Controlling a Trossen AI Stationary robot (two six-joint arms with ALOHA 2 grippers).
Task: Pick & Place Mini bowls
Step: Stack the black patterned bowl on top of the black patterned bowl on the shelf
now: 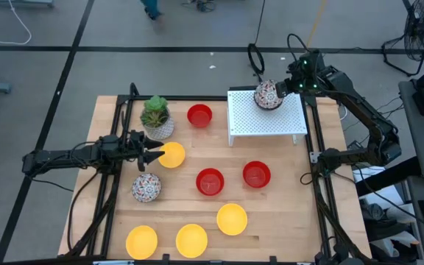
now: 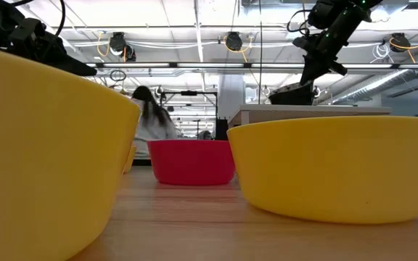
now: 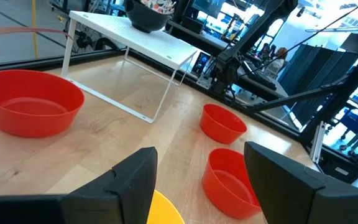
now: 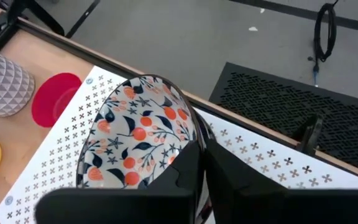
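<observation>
I see my right gripper [image 1: 277,91] up at the far right of the table, over the white rack [image 1: 267,118], its fingers pinched nearly together on the rim of a patterned bowl [image 1: 267,96]. In the right wrist view that bowl [image 4: 138,134] sits right in front of the two dark fingers, its wall caught between them, white inside with orange fruit and dark leaves. The bowl is on the rack's perforated top, near the back edge.

My left gripper [image 1: 155,154] is on the left side, jaws spread wide with nothing between them, tips right at the edge of a yellow bowl [image 1: 172,155] beside the plant pot [image 1: 156,118]. In the left wrist view, a sliver of that yellow bowl [image 3: 163,213] shows just between the open fingers [image 3: 132,183].

A second patterned bowl [image 1: 146,188] lies near the left gripper. There is one red bowl [image 1: 199,115] between pot and rack, and two more [image 1: 210,182] mid-table, side by side. Three other yellow bowls [image 1: 191,240] run along the near edge.

In the low view, a person [image 2: 151,119] shows beyond the table.
</observation>
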